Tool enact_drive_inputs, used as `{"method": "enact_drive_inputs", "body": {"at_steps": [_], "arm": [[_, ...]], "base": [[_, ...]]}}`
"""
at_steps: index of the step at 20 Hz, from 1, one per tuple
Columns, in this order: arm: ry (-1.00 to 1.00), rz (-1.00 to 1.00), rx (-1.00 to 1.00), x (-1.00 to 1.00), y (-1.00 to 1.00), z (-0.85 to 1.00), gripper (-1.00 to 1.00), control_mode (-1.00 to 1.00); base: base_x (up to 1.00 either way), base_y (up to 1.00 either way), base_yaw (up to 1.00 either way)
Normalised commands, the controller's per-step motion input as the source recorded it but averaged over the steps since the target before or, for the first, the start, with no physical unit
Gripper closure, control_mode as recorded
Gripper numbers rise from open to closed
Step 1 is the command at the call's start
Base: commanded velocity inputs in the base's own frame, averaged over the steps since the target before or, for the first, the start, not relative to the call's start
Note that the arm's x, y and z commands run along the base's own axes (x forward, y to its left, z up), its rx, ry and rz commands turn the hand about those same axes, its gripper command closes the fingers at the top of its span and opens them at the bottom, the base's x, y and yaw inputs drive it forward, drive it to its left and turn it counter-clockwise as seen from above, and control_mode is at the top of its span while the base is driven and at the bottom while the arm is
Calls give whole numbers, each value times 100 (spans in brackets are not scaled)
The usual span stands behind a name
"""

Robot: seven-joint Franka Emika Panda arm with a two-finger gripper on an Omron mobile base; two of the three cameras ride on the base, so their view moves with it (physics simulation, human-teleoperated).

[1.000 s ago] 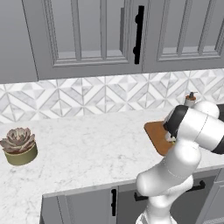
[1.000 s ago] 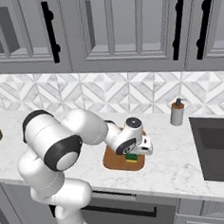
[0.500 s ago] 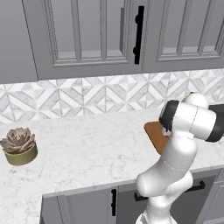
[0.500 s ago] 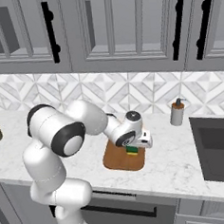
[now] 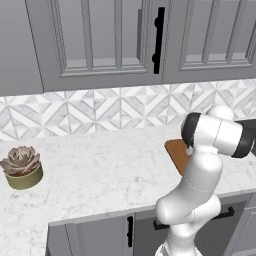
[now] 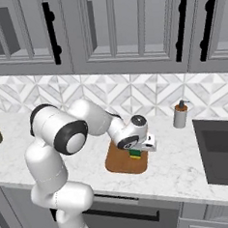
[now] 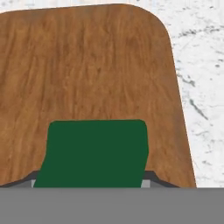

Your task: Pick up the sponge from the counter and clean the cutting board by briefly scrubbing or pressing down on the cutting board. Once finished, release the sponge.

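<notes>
Hand view: sponge over cutting board
End effector clenched on the sponge, directly above the board's near end; pressing means straight down.

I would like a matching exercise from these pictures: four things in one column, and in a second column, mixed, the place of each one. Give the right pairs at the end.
Things:
1. sponge
2. cutting board
3. potted succulent
4. soap dispenser

Places:
A. at the far left of the counter
B. near the backsplash, beside the sink
C. in the end effector, over the board
D. flat on the counter, in front of the robot

Pairs: 1-C, 2-D, 3-A, 4-B
</notes>
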Motion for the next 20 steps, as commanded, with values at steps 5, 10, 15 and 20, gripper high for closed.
{"method": "enact_drive_inputs", "body": {"at_steps": [5, 10, 15, 20], "arm": [[-1, 0, 8, 25, -2, 21, 100, -100], [0, 0, 6, 49, 0, 15, 100, -100], [0, 0, 1, 13, 0, -32, 100, -100], [0, 0, 0, -4, 0, -48, 100, -100]], "base": [[0, 0, 0], [0, 0, 0], [0, 0, 0], [0, 0, 0]]}}
